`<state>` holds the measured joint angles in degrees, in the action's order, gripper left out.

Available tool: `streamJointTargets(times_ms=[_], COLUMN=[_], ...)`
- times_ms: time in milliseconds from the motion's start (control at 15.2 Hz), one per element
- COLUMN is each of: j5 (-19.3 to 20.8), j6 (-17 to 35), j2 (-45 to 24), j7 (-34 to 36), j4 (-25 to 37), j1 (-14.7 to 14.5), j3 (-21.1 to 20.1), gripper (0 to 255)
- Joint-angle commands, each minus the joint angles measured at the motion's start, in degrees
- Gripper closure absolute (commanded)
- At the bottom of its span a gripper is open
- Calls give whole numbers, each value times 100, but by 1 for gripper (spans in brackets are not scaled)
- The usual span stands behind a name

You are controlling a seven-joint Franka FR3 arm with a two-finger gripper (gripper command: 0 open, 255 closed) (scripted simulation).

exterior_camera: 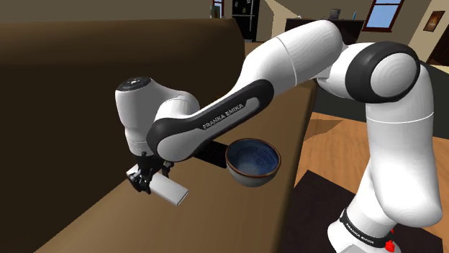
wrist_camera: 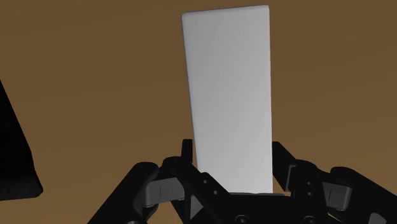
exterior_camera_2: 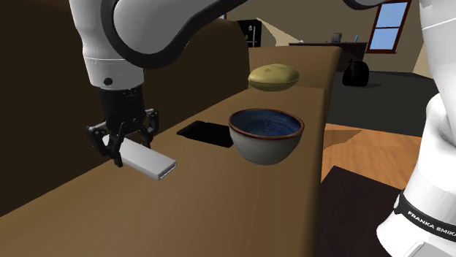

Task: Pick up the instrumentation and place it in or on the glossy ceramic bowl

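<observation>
My claw is clamped on the white block, which slants down over the brown surface. I cannot tell whether its low end touches. The bowl, blue inside with a brown rim, stands well apart toward the second exterior view's right. A black patch lies between us, just beside the bowl. A yellowish lump sits farther back.

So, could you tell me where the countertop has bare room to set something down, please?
Bare brown countertop stretches under the gripper holding the white block and on toward the second exterior view's bottom edge. It is crowded further along: flat black rectangle, blue bowl beside it, yellowish rounded lump behind them.
</observation>
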<state>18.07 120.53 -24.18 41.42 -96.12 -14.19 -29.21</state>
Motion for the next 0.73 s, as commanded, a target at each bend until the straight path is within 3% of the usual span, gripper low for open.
streamJointTargets(times_ms=[0, 660], j5=[-50, -221], j6=[-119, -780], j2=[70, 283], j7=[-46, -196], j4=[60, 545], j1=[21, 33], j3=[-21, -99], gripper=[255, 255])
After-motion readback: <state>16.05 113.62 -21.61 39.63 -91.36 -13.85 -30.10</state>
